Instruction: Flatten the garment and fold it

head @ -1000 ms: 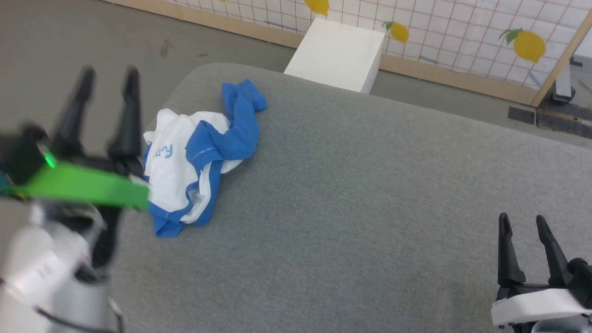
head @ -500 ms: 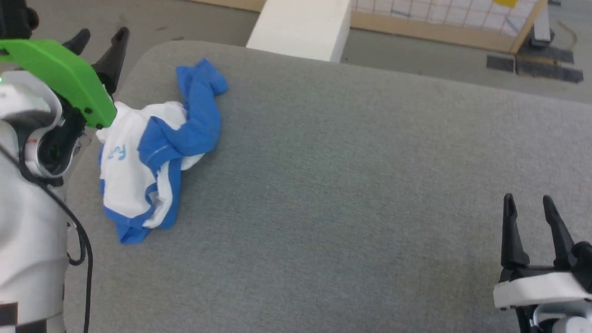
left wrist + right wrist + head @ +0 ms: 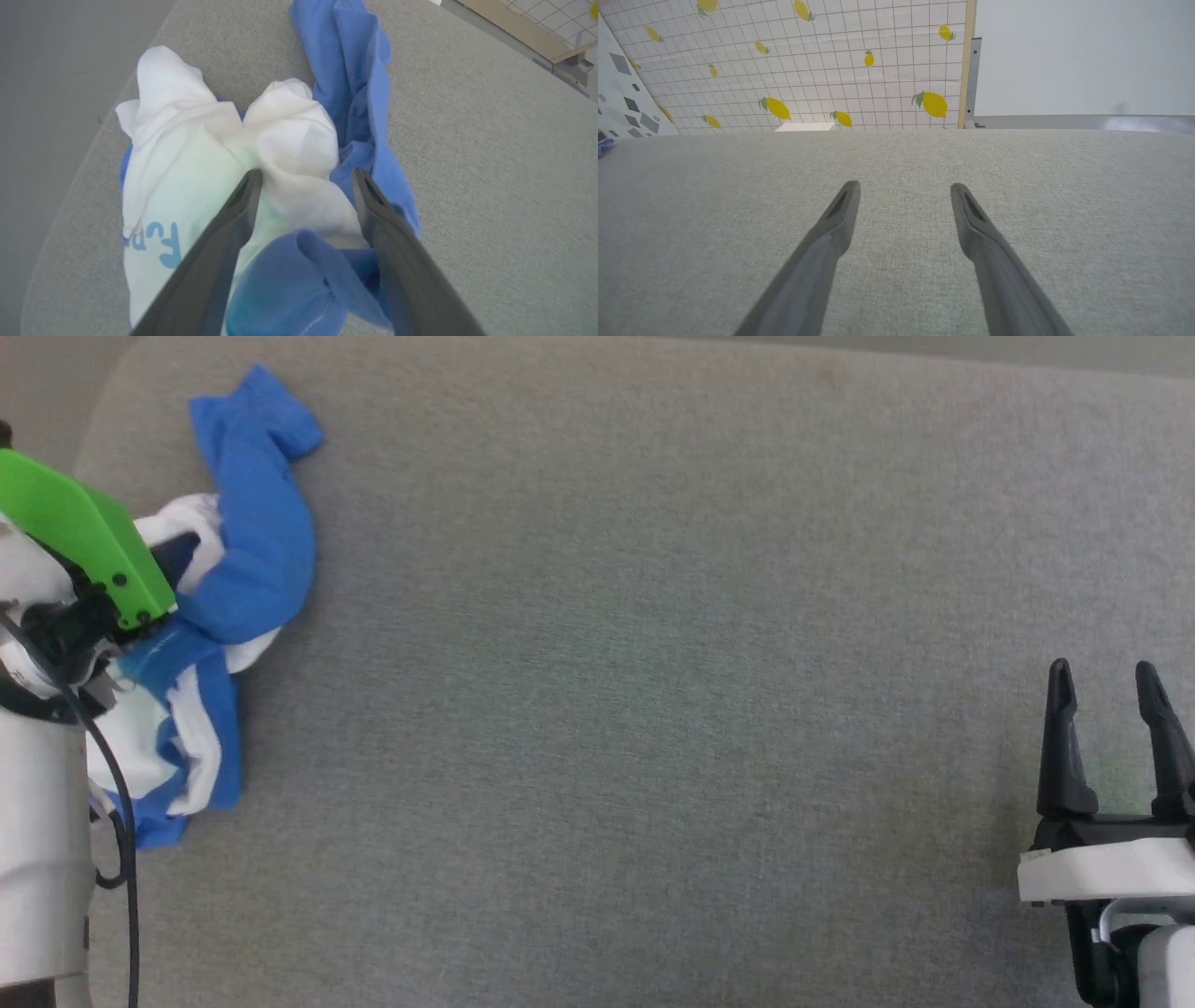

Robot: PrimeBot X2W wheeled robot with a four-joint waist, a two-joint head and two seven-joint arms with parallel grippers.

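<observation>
- The garment (image 3: pixel 257 537) lies crumpled at the far-left corner of the grey padded table (image 3: pixel 653 691).
- The left gripper (image 3: pixel 306 175) hangs over it, fingers spread, tips either side of a white fold (image 3: pixel 292 135); I cannot tell whether they touch the cloth.
- The right gripper (image 3: pixel 1106 677) sits near right, fingers spread over bare table, well apart from the garment.
</observation>
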